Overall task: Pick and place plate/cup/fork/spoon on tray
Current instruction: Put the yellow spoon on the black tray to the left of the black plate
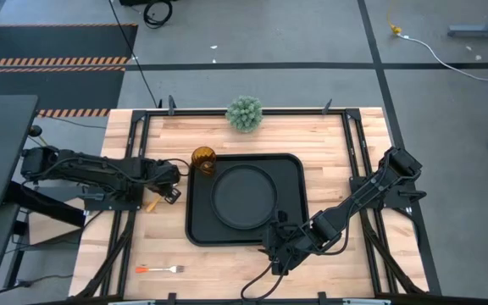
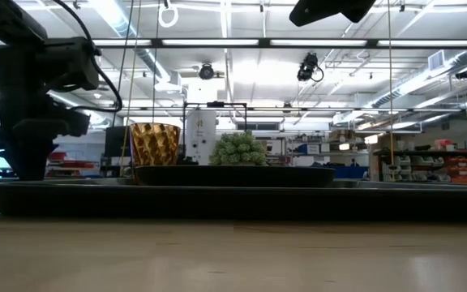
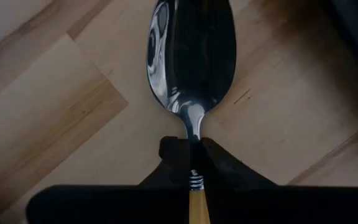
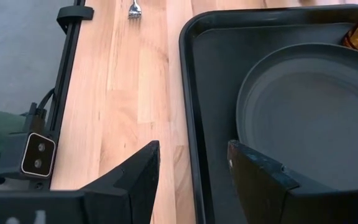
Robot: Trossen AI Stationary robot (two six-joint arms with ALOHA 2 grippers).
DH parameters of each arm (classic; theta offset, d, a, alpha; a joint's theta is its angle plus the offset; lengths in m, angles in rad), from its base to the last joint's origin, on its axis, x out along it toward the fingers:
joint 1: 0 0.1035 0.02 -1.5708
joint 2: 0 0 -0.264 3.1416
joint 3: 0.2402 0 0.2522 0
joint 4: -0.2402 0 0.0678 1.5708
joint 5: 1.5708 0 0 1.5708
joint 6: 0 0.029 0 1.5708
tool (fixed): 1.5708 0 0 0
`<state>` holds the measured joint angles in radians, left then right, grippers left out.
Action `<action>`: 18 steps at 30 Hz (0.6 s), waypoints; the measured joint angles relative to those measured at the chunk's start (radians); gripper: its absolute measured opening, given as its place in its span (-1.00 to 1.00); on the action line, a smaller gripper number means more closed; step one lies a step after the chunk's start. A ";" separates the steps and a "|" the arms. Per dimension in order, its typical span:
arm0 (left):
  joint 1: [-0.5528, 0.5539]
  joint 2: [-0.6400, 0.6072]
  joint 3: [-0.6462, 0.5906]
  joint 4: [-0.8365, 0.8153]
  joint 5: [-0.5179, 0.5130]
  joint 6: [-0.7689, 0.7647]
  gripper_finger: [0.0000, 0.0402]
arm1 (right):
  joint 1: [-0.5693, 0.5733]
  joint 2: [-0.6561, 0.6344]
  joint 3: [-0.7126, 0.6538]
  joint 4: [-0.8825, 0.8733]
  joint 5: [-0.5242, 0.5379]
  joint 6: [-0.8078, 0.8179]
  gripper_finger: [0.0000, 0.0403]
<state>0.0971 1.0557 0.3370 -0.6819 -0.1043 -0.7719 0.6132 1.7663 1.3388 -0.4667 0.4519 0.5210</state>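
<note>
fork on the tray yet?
No. In the high view the fork lies on the bare wood table near the front left corner, well apart from the tray, which holds only the plate and cup.

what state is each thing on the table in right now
plate: flat inside the tray
tray: on the table, holds the plate and cup
cup: upright at the tray's corner
spoon: pinched at the neck by the left gripper
fork: on the table, untouched
right gripper: open over the tray's edge

The black plate (image 1: 243, 196) lies flat in the tray (image 1: 198, 222), amber cup (image 1: 203, 159) upright beside it, fork (image 1: 161, 269) apart.
</note>
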 joint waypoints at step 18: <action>-0.231 0.002 0.284 -0.283 -0.023 -0.190 -0.90 | 0.009 0.000 0.000 -0.013 0.000 0.000 -0.02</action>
<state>-0.1342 1.0576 0.6211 -0.9648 -0.1269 -0.9622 0.6220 1.7664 1.3384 -0.4800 0.4519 0.5205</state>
